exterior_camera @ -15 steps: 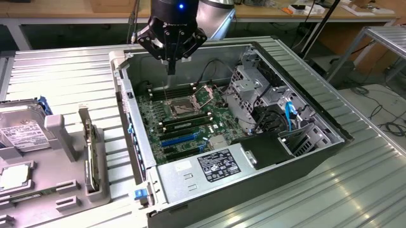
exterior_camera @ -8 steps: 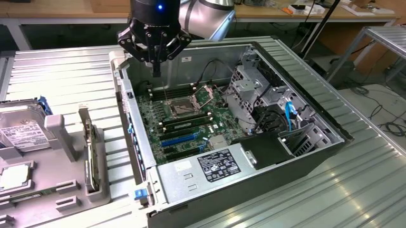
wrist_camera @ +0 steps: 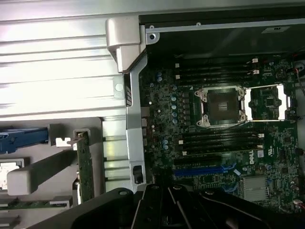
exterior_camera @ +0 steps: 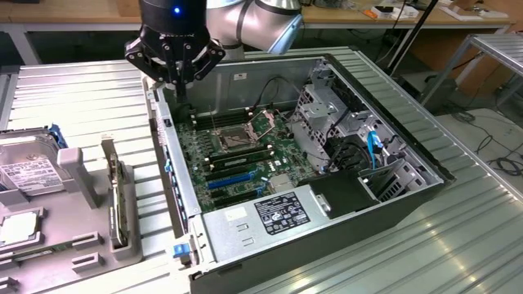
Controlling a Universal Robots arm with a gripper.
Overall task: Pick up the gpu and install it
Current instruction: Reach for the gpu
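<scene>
The gpu (exterior_camera: pixel 115 190) stands on edge in a grey holder (exterior_camera: pixel 78 202) on the exterior view's left, outside the computer case. In the wrist view the gpu (wrist_camera: pixel 86 169) shows as a thin green board with a silver end bracket. My gripper (exterior_camera: pixel 181 90) hangs over the far left corner of the open case (exterior_camera: pixel 327 202), well apart from the gpu. Its fingers are drawn together to a point and hold nothing. The gripper's black body (wrist_camera: pixel 174 207) shows in the wrist view. The motherboard (exterior_camera: pixel 245 159) lies bare, with blue slots (wrist_camera: pixel 205 169).
A silver hard drive (exterior_camera: pixel 29 171) with a white label sits in the holder beside the gpu. Inside the case are the CPU socket (wrist_camera: pixel 221 107), memory slots (exterior_camera: pixel 237 158), a drive cage (exterior_camera: pixel 327 116) and the power supply (exterior_camera: pixel 282 211). The metal case wall (wrist_camera: pixel 131 95) separates holder from motherboard.
</scene>
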